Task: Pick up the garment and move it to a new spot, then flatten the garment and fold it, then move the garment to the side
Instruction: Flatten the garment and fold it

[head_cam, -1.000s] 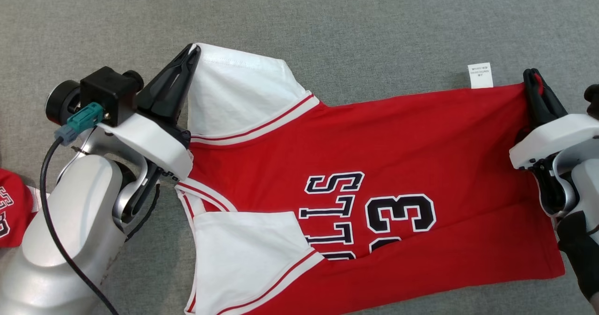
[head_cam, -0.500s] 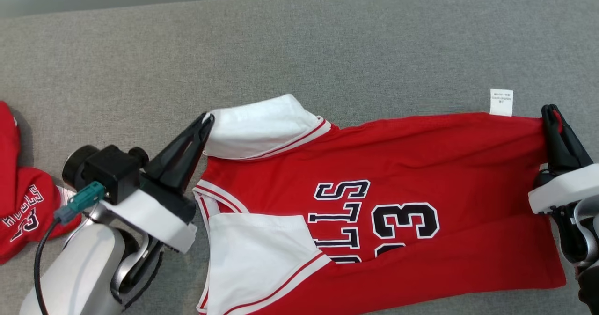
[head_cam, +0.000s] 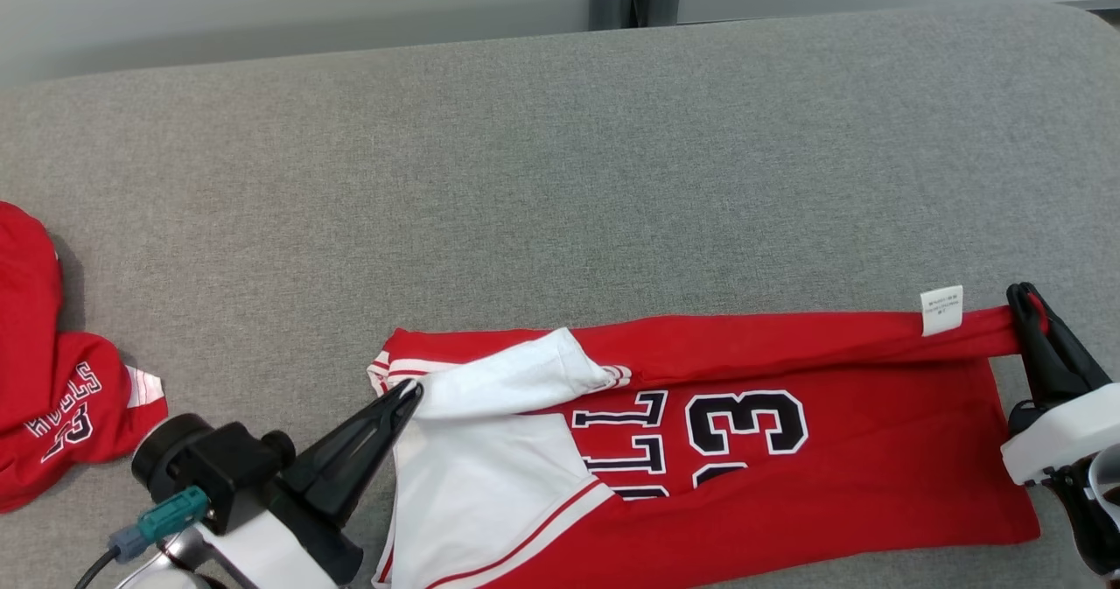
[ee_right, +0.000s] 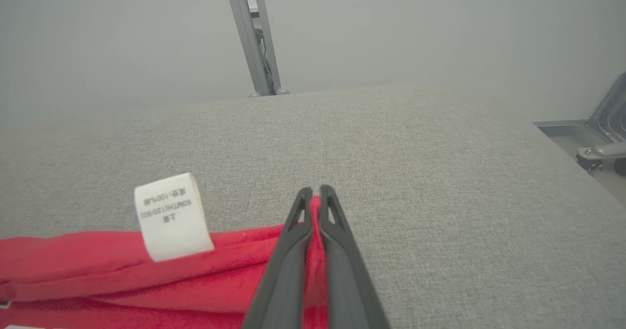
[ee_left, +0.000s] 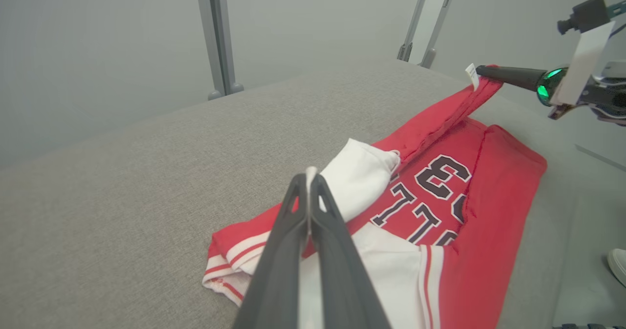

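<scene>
- While the grey padded table carries most of the garment (a red jersey with white sleeves, lying near the front edge in the head view), its far long edge is held up off the cloth between the two arms. I judge this to be the fold step, with the far half due to go over the near half.
- Well apart at the robot's left, a second red garment lies bunched on the table and looks to have no part in this step.
- On the left gripper the jaws are clamped on the edge of the upper white sleeve. On the right gripper the jaws are clamped on the red hem corner at the other end.
- The next move probably calls for both arms to travel toward the near edge together. They should keep the held edge taut, lay it down so the edges meet, and only then release.
- From the left wrist view the held edge reads as a raised ridge climbing to the right gripper — height that the head view flattens. The right wrist view shows red cloth pinched between its fingertips, and the printed face of the small white care label just beside them.
</scene>
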Robot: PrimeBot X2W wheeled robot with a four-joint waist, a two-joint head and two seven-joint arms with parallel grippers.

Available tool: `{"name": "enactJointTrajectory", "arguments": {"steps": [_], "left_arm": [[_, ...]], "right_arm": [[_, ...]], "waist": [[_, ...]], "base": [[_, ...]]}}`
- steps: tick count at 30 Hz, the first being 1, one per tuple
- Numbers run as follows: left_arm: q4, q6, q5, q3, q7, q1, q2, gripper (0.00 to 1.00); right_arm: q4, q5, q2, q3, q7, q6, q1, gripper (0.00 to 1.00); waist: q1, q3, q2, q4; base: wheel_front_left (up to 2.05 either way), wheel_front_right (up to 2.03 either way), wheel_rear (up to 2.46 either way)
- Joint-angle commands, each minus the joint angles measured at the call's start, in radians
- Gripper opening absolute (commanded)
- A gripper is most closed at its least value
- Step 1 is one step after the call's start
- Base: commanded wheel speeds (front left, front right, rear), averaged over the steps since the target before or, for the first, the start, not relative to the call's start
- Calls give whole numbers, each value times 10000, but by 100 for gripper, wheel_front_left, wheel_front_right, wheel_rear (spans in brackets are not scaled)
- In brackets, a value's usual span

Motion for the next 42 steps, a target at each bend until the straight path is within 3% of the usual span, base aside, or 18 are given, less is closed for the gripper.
{"name": "enactJointTrajectory", "arguments": {"steps": [1, 9, 15, 28, 40, 41, 42], "left_arm": [[-331, -73, -106, -76, 102, 315, 325, 0], [-1330, -194, -469, -638, 583, 1027, 1315, 0], [-1628, -242, -420, -1035, 819, 1020, 1674, 0], [-1816, -240, -660, -1900, 1152, 807, 2114, 0], [-1906, -249, -1144, -2437, 1448, 648, 2419, 0], [-1883, -250, -1187, -2505, 1478, 656, 2425, 0], [-1854, -250, -1209, -2562, 1558, 668, 2429, 0]], "right_arm": [[-125, 101, -204, 50, 140, 1, 192, 0], [-173, -74, -739, 468, 474, 1, 397, 0], [-397, -60, -1227, 888, 653, -1, 519, 0], [-1280, 354, -2341, 1434, 1621, -1, 869, 0], [-1590, 631, -2378, 1052, 2448, -1, 1239, 0], [-1583, 686, -2290, 986, 2507, -1, 1279, 17], [-1557, 805, -2208, 935, 2650, -1, 1333, 100]], "waist": [[0, -37, 0, 20], [0, -59, 0, 161], [0, -54, 0, 222], [0, -50, 0, 143], [0, -136, 0, 156], [0, -141, 0, 153], [0, -149, 0, 152]], "base": [[0, 0, 0], [0, 0, 0], [0, 0, 0], [0, 0, 0], [0, 0, 0], [0, 0, 0], [0, 0, 0]]}}
